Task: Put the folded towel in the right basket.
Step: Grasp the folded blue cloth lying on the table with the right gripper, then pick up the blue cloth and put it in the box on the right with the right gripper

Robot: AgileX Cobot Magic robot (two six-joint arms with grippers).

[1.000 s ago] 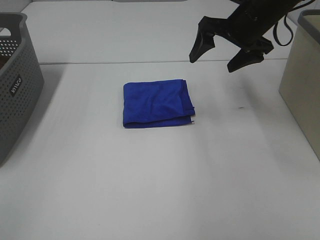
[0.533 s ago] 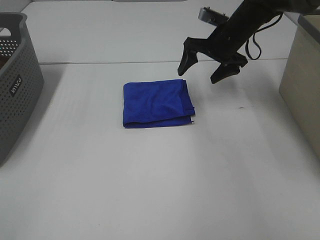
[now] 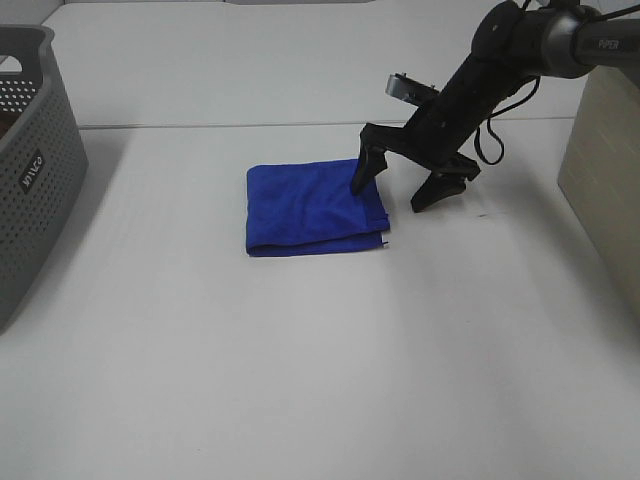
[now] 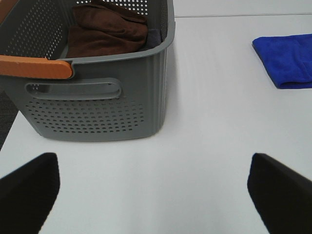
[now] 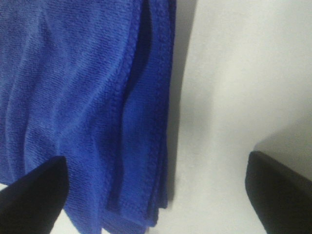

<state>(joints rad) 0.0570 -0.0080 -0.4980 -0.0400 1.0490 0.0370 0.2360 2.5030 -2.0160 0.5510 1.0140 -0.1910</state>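
The folded blue towel (image 3: pixel 312 206) lies flat on the white table. My right gripper (image 3: pixel 391 193) is open and low over the towel's right edge, one finger (image 3: pixel 362 173) over the cloth and the other (image 3: pixel 437 189) over bare table beside it. In the right wrist view the towel's layered edge (image 5: pixel 97 107) runs down the middle of the frame between the open fingertips (image 5: pixel 31 187). The right basket (image 3: pixel 604 160) is the beige one at the right edge. My left gripper (image 4: pixel 156 187) is open and empty near the grey basket; the towel shows far off in its view (image 4: pixel 287 66).
A grey perforated basket (image 3: pixel 30 160) stands at the left edge; the left wrist view shows its wall (image 4: pixel 97 105), an orange handle (image 4: pixel 34 67) and a brown cloth (image 4: pixel 107 31) inside. A table seam (image 3: pixel 200 126) runs behind the towel.
My right arm has come down and to the left from above the table, and its open fingers now straddle the towel's right edge. The towel has not moved.
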